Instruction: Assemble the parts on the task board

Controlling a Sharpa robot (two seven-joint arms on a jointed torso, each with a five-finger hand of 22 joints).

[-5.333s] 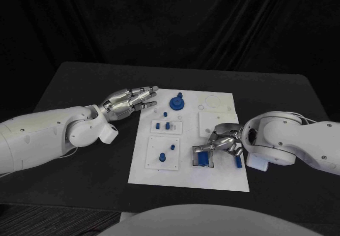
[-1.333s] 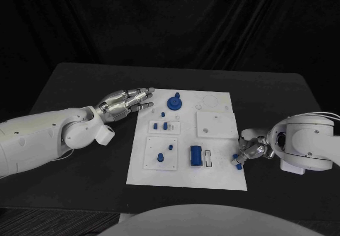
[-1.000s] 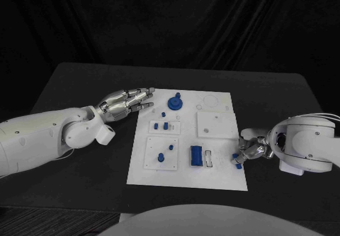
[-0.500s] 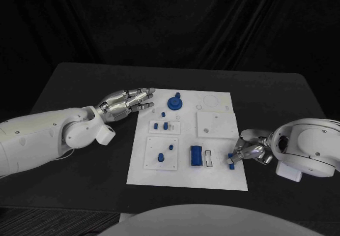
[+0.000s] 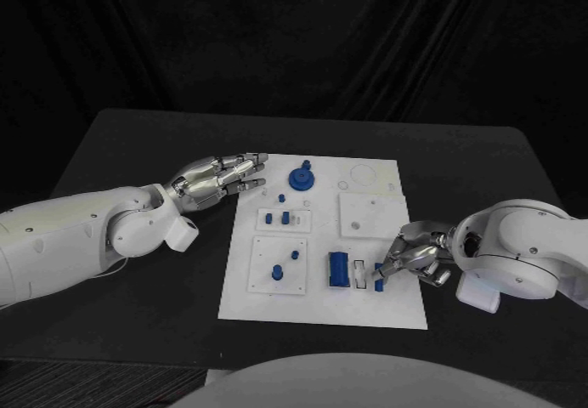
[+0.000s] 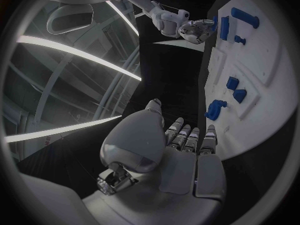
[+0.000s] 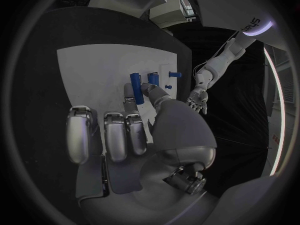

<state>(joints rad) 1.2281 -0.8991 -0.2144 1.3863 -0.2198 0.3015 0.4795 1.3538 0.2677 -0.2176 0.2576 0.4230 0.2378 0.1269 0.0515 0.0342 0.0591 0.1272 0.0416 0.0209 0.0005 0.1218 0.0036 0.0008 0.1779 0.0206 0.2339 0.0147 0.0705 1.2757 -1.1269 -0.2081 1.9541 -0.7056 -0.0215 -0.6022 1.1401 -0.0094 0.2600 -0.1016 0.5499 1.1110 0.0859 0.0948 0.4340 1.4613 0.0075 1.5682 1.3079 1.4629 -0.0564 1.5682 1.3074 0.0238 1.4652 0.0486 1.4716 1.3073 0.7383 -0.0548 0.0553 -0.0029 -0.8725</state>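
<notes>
The white task board [image 5: 316,306] lies mid-table. My right hand [image 5: 413,255] hovers over the board's right side and pinches a small blue part [image 5: 381,277] between thumb and finger, just right of an empty slot [image 5: 359,274]. A long blue block [image 5: 336,269] stands in the slot beside it. The right wrist view shows the pinched blue part [image 7: 135,85] in front of the board [image 7: 87,70]. My left hand [image 5: 221,178] hangs by the board's far left corner, fingers straight and apart, holding nothing; the left wrist view shows this hand [image 6: 184,152] beside the board [image 6: 269,70].
A round blue part [image 5: 302,177] sits at the board's far edge. Two small blue pieces [image 5: 278,218] stand in a left plate, and blue pegs [image 5: 279,273] in the plate nearer me. A square white plate [image 5: 372,212] lies at the right.
My right hand has carried the small blue part leftward from the board's right edge to beside the empty slot. The left hand has stayed still.
</notes>
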